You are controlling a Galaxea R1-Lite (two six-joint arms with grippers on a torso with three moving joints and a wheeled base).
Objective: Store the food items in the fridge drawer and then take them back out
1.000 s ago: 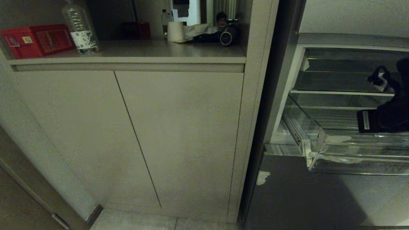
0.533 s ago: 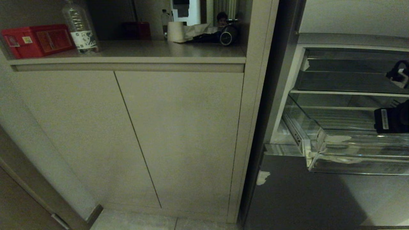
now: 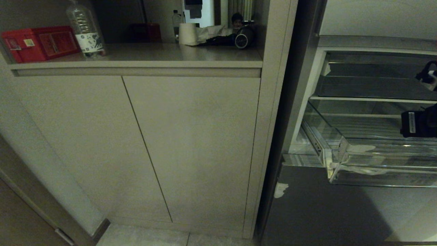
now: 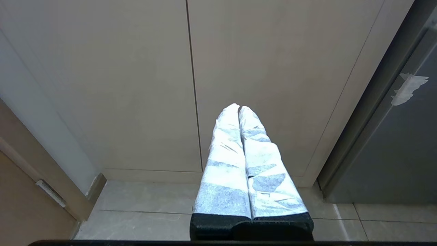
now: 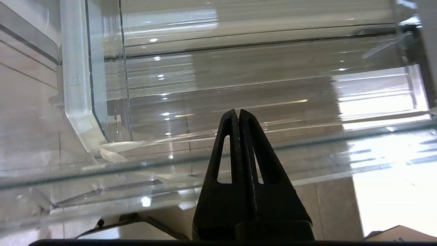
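- The right arm has drawn back toward the right edge, above the fridge drawer.
- Right gripper: clenched, empty, over the pulled-out drawer.
- Left gripper: clenched, empty, left of the drawer.

The right arm enters the head view from the right edge, and only its dark wrist part shows there. The right gripper has its two black fingers pressed together along their whole length, with nothing between them. The left gripper points forward, about level, and its two fingers, wrapped in white and grey tape, are also pressed together and hold nothing.
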